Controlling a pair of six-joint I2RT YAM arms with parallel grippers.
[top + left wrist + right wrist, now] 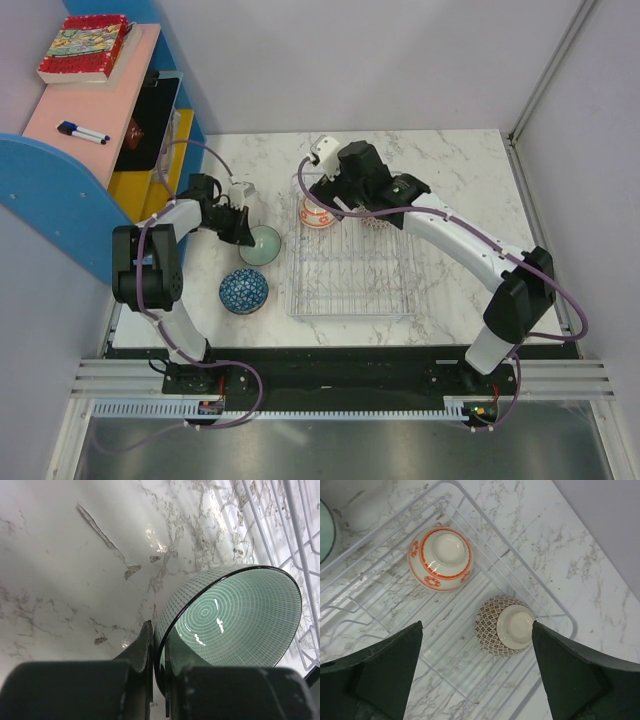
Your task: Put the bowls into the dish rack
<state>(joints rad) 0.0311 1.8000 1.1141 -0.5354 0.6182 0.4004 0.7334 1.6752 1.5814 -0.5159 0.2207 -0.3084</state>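
Counting from the overhead view, I judge the task about half complete: two bowls sit in the dish rack (350, 285) and two are outside it.

1. Left claw (157, 640): pinching the rim of the green bowl (235, 620), one finger inside, one outside. The bowl extends ahead of the fingers, tilted, with the rack's wires just beyond its far side. I cannot tell whether it is clear of the marble table (60, 580).
2. Right claw (476, 627): spread wide, gripping nothing. Below and ahead of it, the orange-patterned bowl (440, 558) and the brown-patterned bowl (506, 626) rest upside down in the rack's far end, apart from each other.
3. Remaining: the green bowl, then the blue patterned bowl (243, 291), which stands on the table behind the left claw, toward the arm bases.

View differences: only the overhead camera shows the blue bowl. Only the right wrist camera shows the brown-patterned bowl plainly; overhead, the arm covers most of it. Only the left wrist camera confirms the rim pinch.
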